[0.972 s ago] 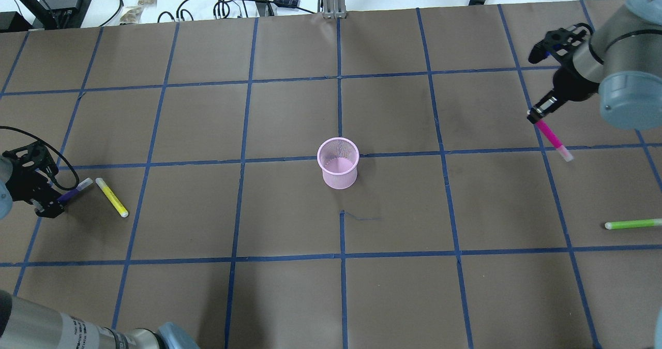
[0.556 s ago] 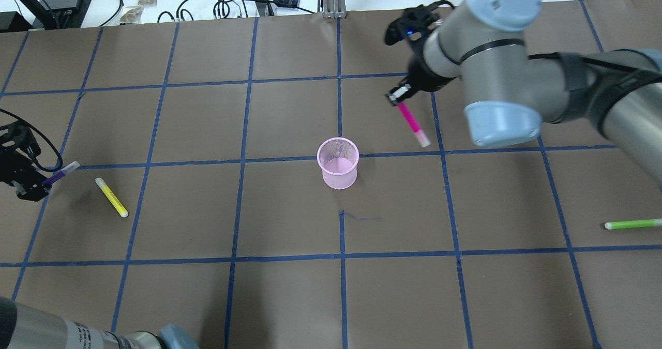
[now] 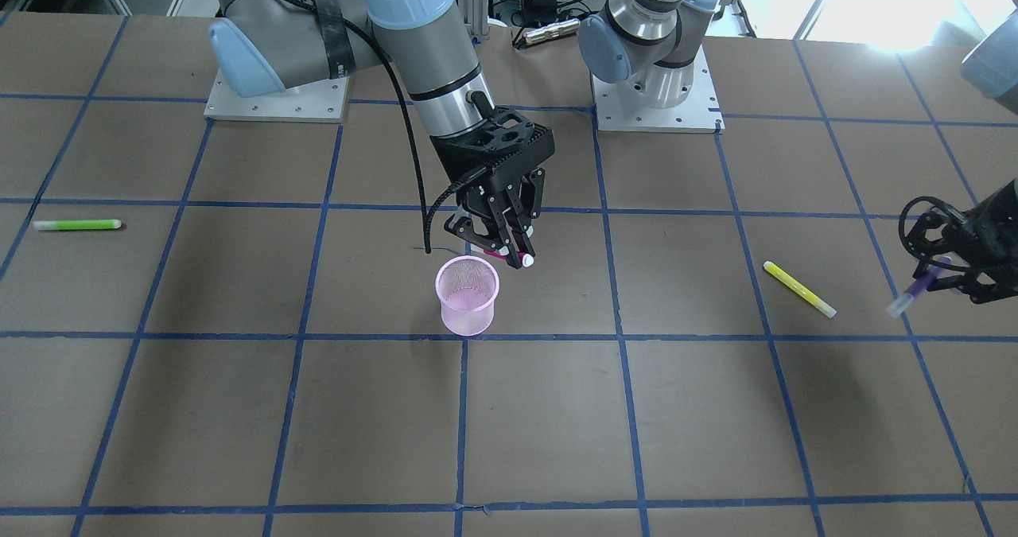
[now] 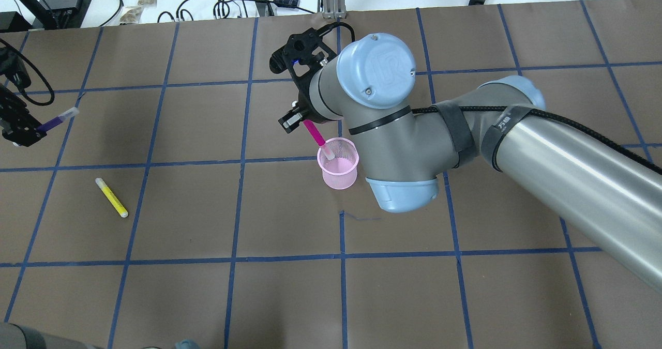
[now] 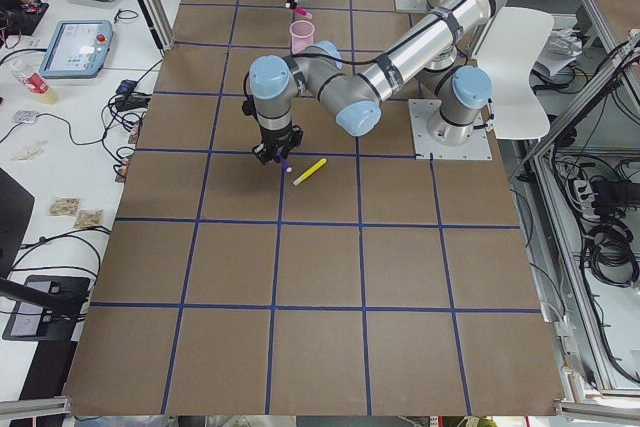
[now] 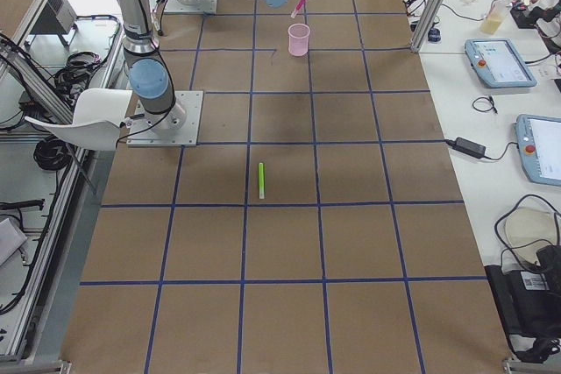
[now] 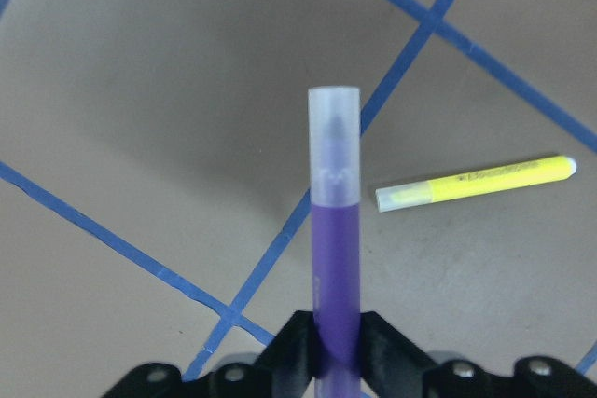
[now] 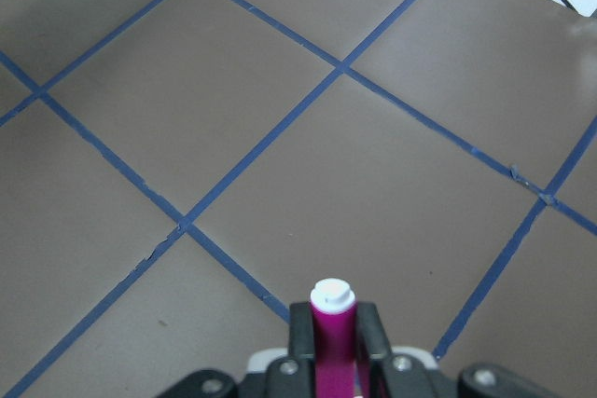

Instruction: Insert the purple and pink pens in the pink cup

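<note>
Right pincer (image 4: 296, 120) is clamped on the pink pen (image 4: 314, 133), whose cap overlaps the pink cup (image 4: 339, 177) rim; entry cannot be told. Left pincer (image 4: 25, 132), partly cut off, grips the purple pen (image 4: 54, 122) above the counter (image 4: 207, 297), well apart.

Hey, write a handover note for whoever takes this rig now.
Right gripper: shut on the pink pen, its lower end above the mouth of the pink cup; not in yet.
Left gripper: shut on the purple pen, lifted, far from the cup.
Done: both pens picked up.
Left: release pink into the cup, then bring purple over and insert.
Yellow pen, green pen: leave alone.
</note>
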Robot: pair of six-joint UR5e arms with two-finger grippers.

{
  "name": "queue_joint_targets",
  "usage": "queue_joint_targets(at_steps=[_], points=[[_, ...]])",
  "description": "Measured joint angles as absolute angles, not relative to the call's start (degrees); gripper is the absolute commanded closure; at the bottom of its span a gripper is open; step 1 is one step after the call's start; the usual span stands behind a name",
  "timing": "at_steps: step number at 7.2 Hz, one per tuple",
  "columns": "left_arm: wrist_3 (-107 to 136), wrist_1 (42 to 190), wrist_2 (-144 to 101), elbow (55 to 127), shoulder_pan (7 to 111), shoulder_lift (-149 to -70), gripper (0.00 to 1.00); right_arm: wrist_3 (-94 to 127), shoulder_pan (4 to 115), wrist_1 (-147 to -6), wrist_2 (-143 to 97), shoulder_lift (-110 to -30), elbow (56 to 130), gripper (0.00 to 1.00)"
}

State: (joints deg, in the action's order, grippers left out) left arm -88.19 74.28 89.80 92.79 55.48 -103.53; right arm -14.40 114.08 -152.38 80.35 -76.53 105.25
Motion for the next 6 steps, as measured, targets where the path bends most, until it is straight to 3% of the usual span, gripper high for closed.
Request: queue_joint_targets(at_steps=[2,3,4,6], points=[[-80.81,77.29,93.05,92.16,60.31,-100.54,1.0,-16.3,114.03,-157.74,82.36,-73.73,105.85,1.0],[-78.02,77.98,93.84,92.1,62.34,-99.37,1.0,-16.71,113.87,-158.52,82.6,-72.89,105.91,0.93],[-75.24,78.6,94.15,92.12,64.06,-98.28,1.0,-16.54,113.74,-158.83,82.77,-72.39,106.22,0.81],[-68.97,80.99,94.31,92.13,67.05,-96.32,1.0,-13.68,113.61,-158.9,82.88,-71.56,107.23,0.41]])
